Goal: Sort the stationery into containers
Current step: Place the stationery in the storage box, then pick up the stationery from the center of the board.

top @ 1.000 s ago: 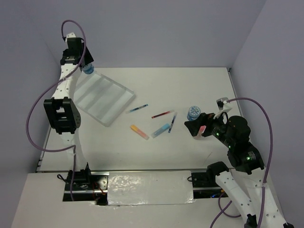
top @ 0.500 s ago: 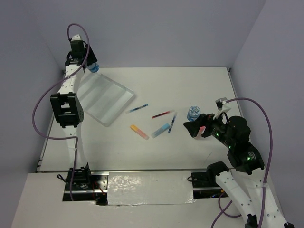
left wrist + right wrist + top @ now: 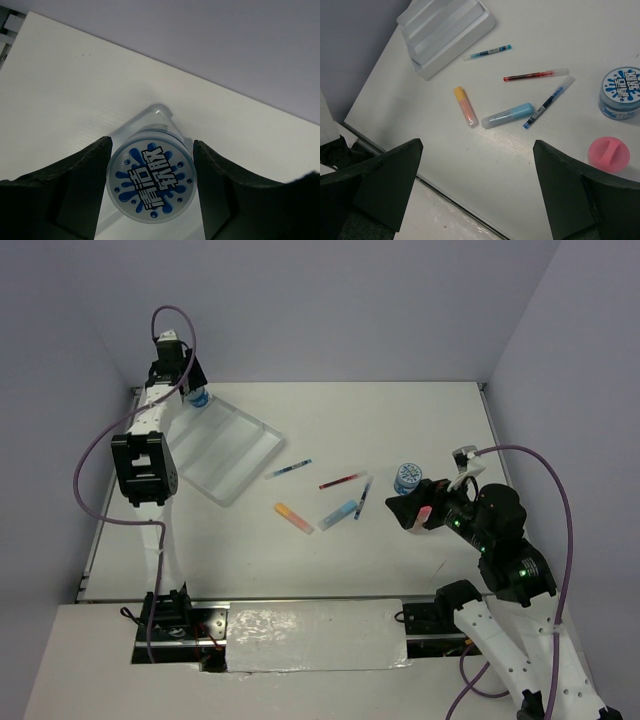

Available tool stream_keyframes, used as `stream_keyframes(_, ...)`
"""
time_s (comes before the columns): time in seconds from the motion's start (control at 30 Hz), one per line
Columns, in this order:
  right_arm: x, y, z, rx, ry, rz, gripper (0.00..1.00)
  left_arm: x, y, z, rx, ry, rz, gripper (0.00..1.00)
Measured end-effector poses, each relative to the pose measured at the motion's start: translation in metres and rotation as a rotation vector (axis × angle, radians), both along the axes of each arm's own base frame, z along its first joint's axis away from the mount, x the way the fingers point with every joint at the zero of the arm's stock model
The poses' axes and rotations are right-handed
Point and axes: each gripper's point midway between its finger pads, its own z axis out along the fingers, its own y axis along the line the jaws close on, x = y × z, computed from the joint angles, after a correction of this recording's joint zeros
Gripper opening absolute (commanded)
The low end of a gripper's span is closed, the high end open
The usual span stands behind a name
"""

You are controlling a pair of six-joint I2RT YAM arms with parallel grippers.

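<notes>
The left fingers [image 3: 75,190] are clamped on a blue-white roll [image 3: 151,182] over the far corner of the tray [image 3: 161,114]. It should go down level, well inside one compartment, before they part. The right fingers [image 3: 375,185] stand apart near the glue stick [image 3: 608,154].

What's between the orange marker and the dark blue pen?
The light-blue marker lies between them, clearest in the right wrist view.
</notes>
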Motion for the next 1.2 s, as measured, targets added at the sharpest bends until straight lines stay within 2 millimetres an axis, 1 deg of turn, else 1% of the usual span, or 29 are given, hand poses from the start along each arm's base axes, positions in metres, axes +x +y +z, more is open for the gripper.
stream_keyframes(0.03, 0.000, 0.000, 0.000, 0.000, 0.001, 0.002, 1.00, 0.000, 0.001, -0.008, 0.005, 0.013, 0.002, 0.21)
stream_keyframes(0.07, 0.000, 0.001, -0.001, -0.001, 0.004, 0.004, 1.00, 0.000, 0.003, -0.014, 0.013, 0.026, 0.003, 0.29)
stream_keyframes(0.13, 0.000, 0.001, -0.001, -0.001, 0.007, 0.005, 1.00, -0.002, 0.005, -0.025, 0.019, 0.050, 0.008, 0.41)
stream_keyframes(0.17, 0.000, 0.002, -0.002, -0.002, 0.008, 0.007, 1.00, -0.003, 0.005, -0.030, 0.022, 0.060, 0.011, 0.67)
stream_keyframes(0.2, 0.000, 0.002, -0.002, -0.002, 0.010, 0.009, 1.00, -0.003, 0.007, -0.032, 0.025, 0.064, 0.016, 0.79)
stream_keyframes(0.23, 0.000, 0.003, -0.002, -0.003, 0.011, 0.010, 1.00, -0.003, 0.008, -0.032, 0.029, 0.066, 0.021, 0.87)
stream_keyframes(0.27, 0.000, 0.003, -0.002, -0.003, 0.011, 0.011, 1.00, -0.004, 0.009, -0.031, 0.032, 0.066, 0.024, 0.99)
stream_keyframes(0.37, 0.000, 0.004, -0.003, -0.004, 0.013, 0.015, 1.00, 0.000, 0.012, -0.026, 0.039, 0.042, 0.039, 0.99)
stream_keyframes(0.5, -0.001, 0.005, -0.002, -0.004, 0.013, 0.019, 1.00, -0.001, 0.011, -0.024, 0.037, 0.040, 0.040, 0.99)
stream_keyframes(0.57, 0.000, 0.004, -0.002, -0.006, 0.011, 0.014, 1.00, -0.002, 0.004, -0.019, 0.034, 0.042, 0.026, 0.99)
stream_keyframes(0.6, 0.001, 0.003, -0.001, -0.008, 0.009, 0.006, 1.00, -0.003, 0.000, -0.013, 0.032, 0.035, 0.018, 0.99)
stream_keyframes(0.67, 0.002, -0.001, 0.001, -0.013, 0.004, -0.014, 1.00, -0.003, -0.018, 0.005, 0.025, 0.012, -0.030, 0.99)
stream_keyframes(0.7, 0.003, -0.003, 0.003, -0.015, -0.001, -0.029, 1.00, -0.002, -0.036, 0.020, 0.022, -0.010, -0.080, 0.99)
stream_keyframes(0.73, 0.003, -0.006, 0.006, -0.018, -0.007, -0.045, 1.00, -0.002, -0.058, 0.034, 0.018, -0.034, -0.144, 0.99)
stream_keyframes(0.77, 0.004, -0.010, 0.010, -0.020, -0.016, -0.066, 1.00, -0.004, -0.089, 0.052, 0.017, -0.065, -0.224, 0.99)
stream_keyframes(0.8, 0.004, -0.012, 0.013, -0.019, -0.024, -0.080, 1.00, -0.007, -0.126, 0.072, 0.014, -0.100, -0.311, 0.99)
stream_keyframes(0.83, 0.002, -0.015, 0.017, -0.019, -0.029, -0.097, 1.00, -0.014, -0.166, 0.091, 0.020, -0.134, -0.404, 0.99)
stream_keyframes(0.87, 0.001, -0.018, 0.021, -0.016, -0.037, -0.111, 1.00, -0.025, -0.213, 0.110, 0.024, -0.174, -0.507, 0.99)
stream_keyframes(0.9, -0.001, -0.021, 0.026, -0.012, -0.047, -0.125, 1.00, -0.040, -0.261, 0.127, 0.019, -0.212, -0.606, 0.99)
stream_keyframes(0.93, -0.003, -0.023, 0.031, -0.006, -0.056, -0.135, 1.00, -0.060, -0.310, 0.142, 0.021, -0.248, -0.707, 0.99)
stream_keyframes(0.97, -0.006, -0.026, 0.036, 0.000, -0.068, -0.142, 1.00, -0.082, -0.355, 0.152, 0.019, -0.274, -0.795, 0.99)
stream_keyframes(1.0, -0.010, -0.028, 0.042, 0.008, -0.082, -0.149, 1.00, -0.110, -0.403, 0.158, 0.016, -0.295, -0.894, 0.99)
stream_keyframes(1.03, -0.014, -0.030, 0.045, 0.014, -0.090, -0.154, 1.00, -0.134, -0.440, 0.161, 0.007, -0.306, -0.968, 0.99)
stream_keyframes(1.07, -0.018, -0.031, 0.049, 0.019, -0.099, -0.156, 1.00, -0.158, -0.471, 0.160, -0.002, -0.308, -1.034, 0.99)
stream_keyframes(1.1, -0.022, -0.033, 0.052, 0.026, -0.108, -0.158, 1.00, -0.181, -0.499, 0.157, -0.009, -0.304, -1.091, 0.99)
stream_keyframes(1.17, -0.030, -0.036, 0.058, 0.035, -0.121, -0.160, 1.00, -0.215, -0.535, 0.144, -0.015, -0.277, -1.174, 0.99)
stream_keyframes(1.2, -0.033, -0.037, 0.060, 0.040, -0.125, -0.161, 1.00, -0.224, -0.546, 0.136, -0.012, -0.260, -1.198, 0.99)
